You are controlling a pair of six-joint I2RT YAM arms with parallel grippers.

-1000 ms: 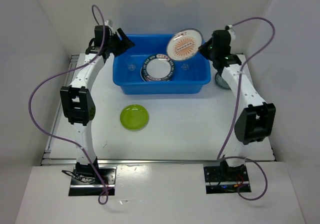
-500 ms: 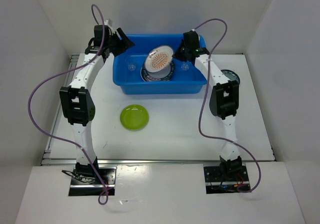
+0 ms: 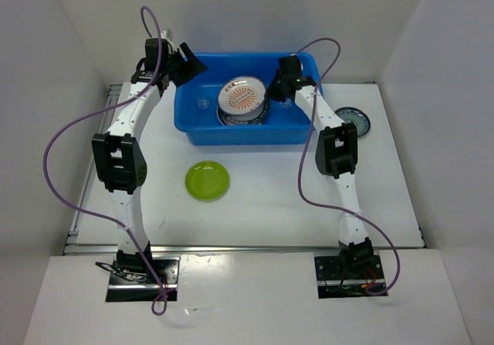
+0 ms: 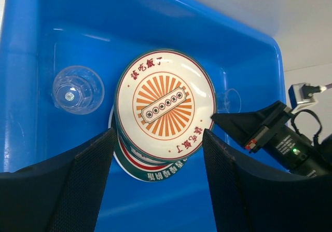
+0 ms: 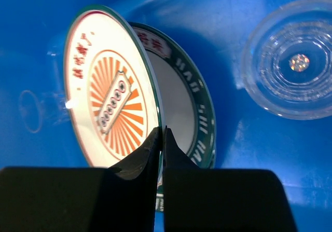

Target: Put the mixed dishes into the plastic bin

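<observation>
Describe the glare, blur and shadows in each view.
Top external: even, soft light, sharp throughout. Left wrist: left pincer's fingers dark and blurred, orange-sunburst plate crisp with mild sheen. Right wrist: right pincer's fingers blurred black; bright glint in the clear cup.

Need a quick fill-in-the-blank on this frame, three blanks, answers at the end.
1. The right gripper is shut on the rim of the orange-sunburst plate, holding it inside the blue ____.
2. The lime-green plate lies outside the bin, on the ____.
3. The left gripper hangs at the bin's far left corner with its jaws ____.
Missing words: bin; table; open.
</observation>
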